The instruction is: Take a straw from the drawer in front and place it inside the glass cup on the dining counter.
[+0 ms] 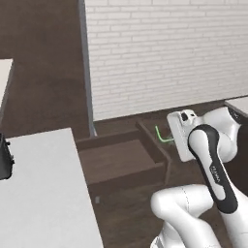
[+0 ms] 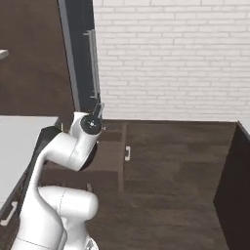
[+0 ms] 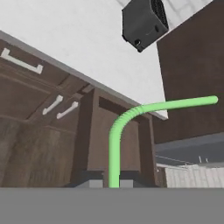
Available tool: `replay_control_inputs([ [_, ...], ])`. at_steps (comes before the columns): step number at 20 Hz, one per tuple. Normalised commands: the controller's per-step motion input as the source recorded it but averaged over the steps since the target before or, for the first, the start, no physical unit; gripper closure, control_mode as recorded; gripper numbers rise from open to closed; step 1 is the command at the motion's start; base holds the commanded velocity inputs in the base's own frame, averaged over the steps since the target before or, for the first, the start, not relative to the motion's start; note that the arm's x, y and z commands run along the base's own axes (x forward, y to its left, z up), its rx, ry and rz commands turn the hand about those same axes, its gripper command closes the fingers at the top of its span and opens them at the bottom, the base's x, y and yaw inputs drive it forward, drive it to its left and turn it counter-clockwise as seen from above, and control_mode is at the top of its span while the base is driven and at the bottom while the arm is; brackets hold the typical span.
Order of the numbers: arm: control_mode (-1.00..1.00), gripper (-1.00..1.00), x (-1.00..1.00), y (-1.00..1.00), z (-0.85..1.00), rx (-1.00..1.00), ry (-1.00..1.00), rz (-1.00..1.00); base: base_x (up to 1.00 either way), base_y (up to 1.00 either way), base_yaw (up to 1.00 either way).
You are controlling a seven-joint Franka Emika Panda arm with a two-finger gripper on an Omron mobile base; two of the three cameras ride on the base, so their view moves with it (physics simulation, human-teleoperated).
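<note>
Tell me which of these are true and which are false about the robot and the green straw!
1. The bent bright green straw is pinched in the shut two-finger gripper. True.
2. The dark brown wooden drawer is pushed closed. False: it stands pulled out and open.
3. The straw lies at the bottom of the drawer. False: the gripper holds it up, above the drawer's right edge.
4. A black toaster sits on the white worktop. True.
5. The straw is perfectly straight. False: it bends near its upper part.
</note>
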Motion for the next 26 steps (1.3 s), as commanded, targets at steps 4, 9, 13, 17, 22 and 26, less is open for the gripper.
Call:
replay_control_inputs([
  [4, 1.00, 1.00, 0.00, 0.00, 0.00, 0.00, 0.00, 0.00, 0.06, -0.46, -0.60],
  [9, 1.00, 1.00, 0.00, 0.00, 0.00, 0.00, 0.00, 0.00, 0.09, -0.74, -0.42],
  [13, 1.00, 1.00, 0.00, 0.00, 0.00, 0.00, 0.00, 0.00, 0.29, -0.82, -0.18],
  [17, 1.00, 1.00, 0.00, 0.00, 0.00, 0.00, 0.00, 0.00, 0.66, -0.52, 0.04],
  [22, 1.00, 1.00, 0.00, 0.00, 0.00, 0.00, 0.00, 0.00, 0.92, -0.33, 0.18],
  [26, 1.00, 1.00, 0.00, 0.00, 0.00, 0.00, 0.00, 0.00, 0.92, -0.29, 0.20],
])
